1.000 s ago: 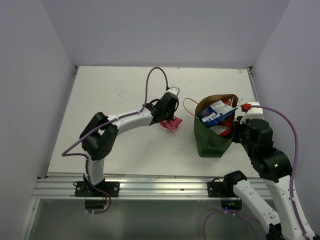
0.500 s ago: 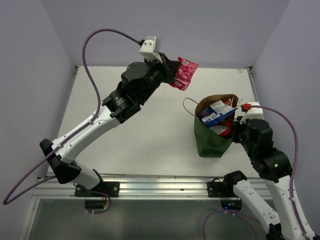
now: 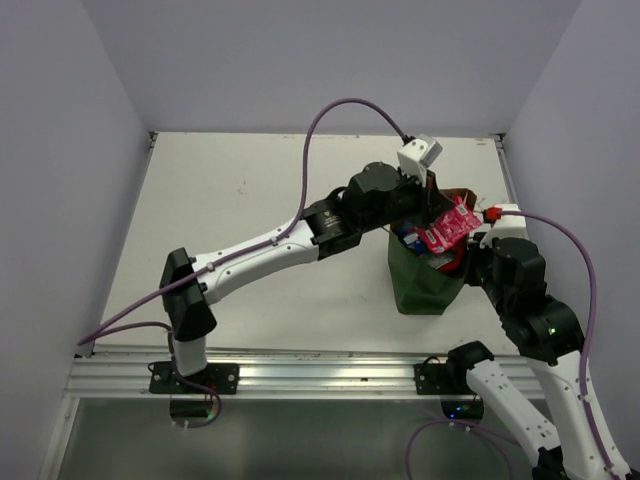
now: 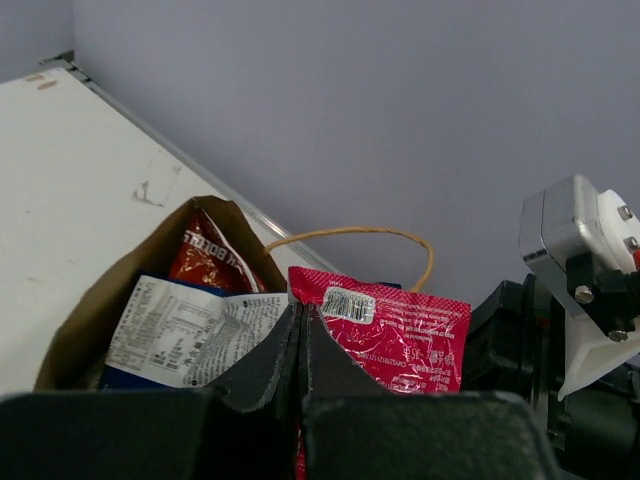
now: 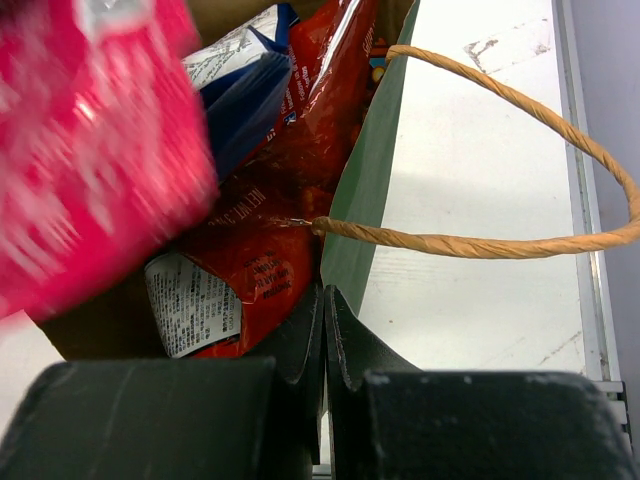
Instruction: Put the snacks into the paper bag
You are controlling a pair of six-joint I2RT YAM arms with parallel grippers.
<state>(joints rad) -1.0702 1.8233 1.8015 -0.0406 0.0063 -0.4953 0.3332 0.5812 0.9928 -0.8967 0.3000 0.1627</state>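
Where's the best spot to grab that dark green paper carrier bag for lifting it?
Probably the brown twisted rope handle, mid-loop, from above: it arcs clear of the dark green paper bag's thin wall, leaving room for a finger on each side.

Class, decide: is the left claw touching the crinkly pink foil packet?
Touching: left wrist view shows the shut left claw pinching the pink foil packet.
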